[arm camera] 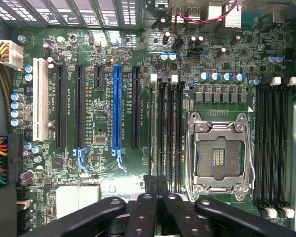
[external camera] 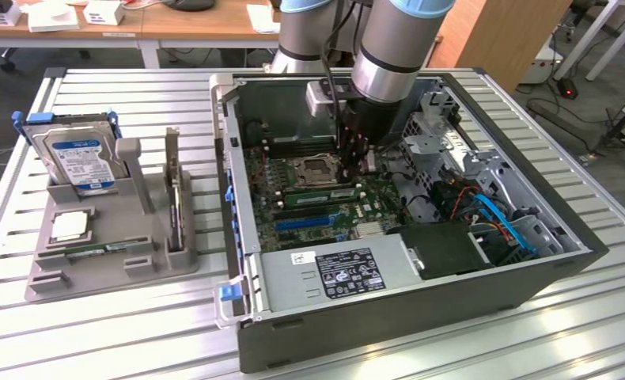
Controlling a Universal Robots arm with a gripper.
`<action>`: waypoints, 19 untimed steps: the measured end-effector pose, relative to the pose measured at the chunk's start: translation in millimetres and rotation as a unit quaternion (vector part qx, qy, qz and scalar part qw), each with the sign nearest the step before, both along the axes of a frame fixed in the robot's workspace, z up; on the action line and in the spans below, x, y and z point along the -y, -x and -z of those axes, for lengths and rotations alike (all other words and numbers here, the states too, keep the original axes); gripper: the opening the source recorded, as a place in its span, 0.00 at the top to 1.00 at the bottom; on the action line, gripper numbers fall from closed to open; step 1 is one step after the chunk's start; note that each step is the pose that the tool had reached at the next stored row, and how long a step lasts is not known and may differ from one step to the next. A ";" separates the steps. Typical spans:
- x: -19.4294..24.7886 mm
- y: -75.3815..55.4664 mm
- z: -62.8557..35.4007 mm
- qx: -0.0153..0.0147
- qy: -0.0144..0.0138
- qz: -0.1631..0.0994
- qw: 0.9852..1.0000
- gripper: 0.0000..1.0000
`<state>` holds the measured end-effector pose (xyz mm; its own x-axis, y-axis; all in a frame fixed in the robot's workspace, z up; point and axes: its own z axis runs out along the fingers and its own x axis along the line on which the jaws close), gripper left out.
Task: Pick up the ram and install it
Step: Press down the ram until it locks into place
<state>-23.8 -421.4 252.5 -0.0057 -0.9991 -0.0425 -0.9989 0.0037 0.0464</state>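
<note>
Exterior view | ram (external camera: 315,195): long thin green stick on motherboard (external camera: 274,170) | hand (external camera: 352,176): closed, just above ram

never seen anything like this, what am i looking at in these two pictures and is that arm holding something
It is a robot arm working inside an open computer case on a slatted metal table. One picture looks on from outside; the other comes from a camera on the arm's wrist, facing the motherboard. The gripper, shut, sits by the memory slots where a green ram stick stands. A grey holder beside the case carries a hard drive. It isn't holding anything.
</note>
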 end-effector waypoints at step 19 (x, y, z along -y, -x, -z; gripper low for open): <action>0.0 18.5 0.4 0.000 0.000 0.000 1.000 0.91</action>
<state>-42.3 -421.4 252.1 -0.0057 -0.9991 -0.0424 -0.9989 0.0037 0.0464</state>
